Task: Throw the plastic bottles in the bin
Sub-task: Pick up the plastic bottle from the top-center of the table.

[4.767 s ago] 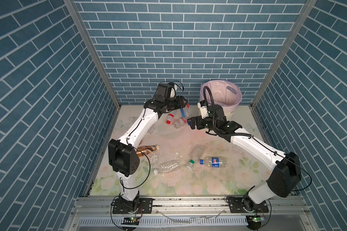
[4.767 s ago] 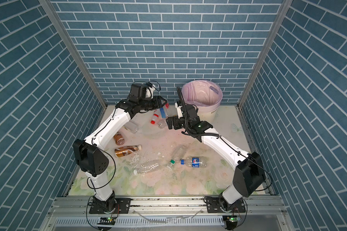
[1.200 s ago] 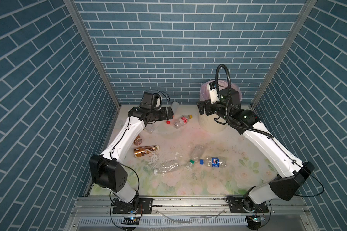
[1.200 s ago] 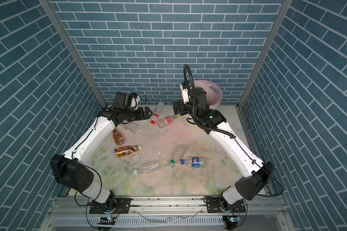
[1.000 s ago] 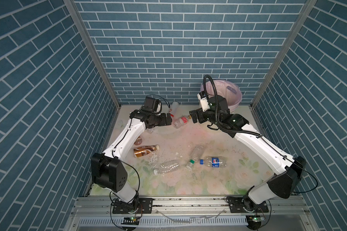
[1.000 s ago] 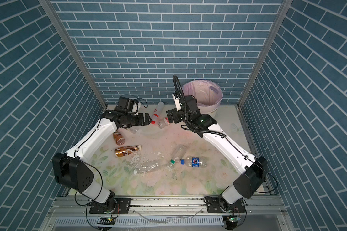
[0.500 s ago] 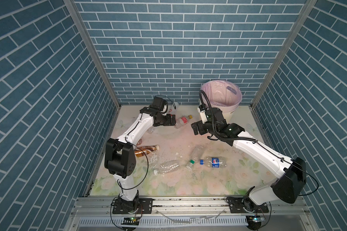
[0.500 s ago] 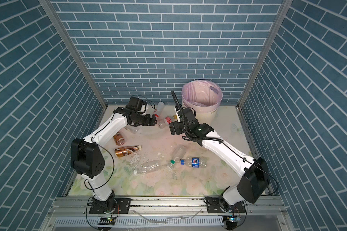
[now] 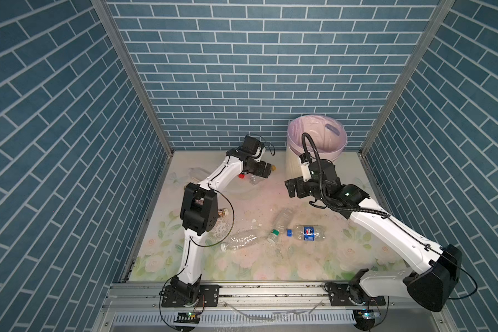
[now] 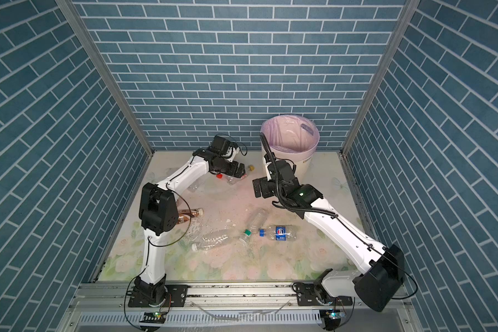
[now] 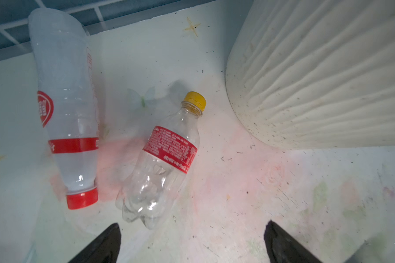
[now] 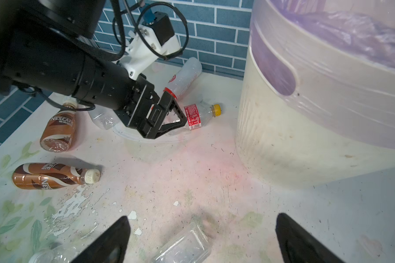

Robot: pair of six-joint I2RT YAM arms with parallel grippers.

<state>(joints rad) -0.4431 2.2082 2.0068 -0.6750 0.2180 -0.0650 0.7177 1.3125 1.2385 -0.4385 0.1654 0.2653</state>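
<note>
Your left gripper [image 11: 192, 224] wide open, empty, right by yellow-cap bottle [image 11: 167, 157] near bin [image 11: 317, 79]; right gripper [image 12: 203, 217] open too, nothing held.

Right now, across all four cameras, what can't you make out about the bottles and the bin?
- Yellow-capped bottle: in both top views the left tool covers its label; only cap and base show.
- Brown bottle: in a top view the left arm's elbow hides all but its cap end.
- Clear bottle: cut off by the right wrist view's lower edge.
- Bin: its contents are too small in the top views and cut off in the right wrist view.
</note>
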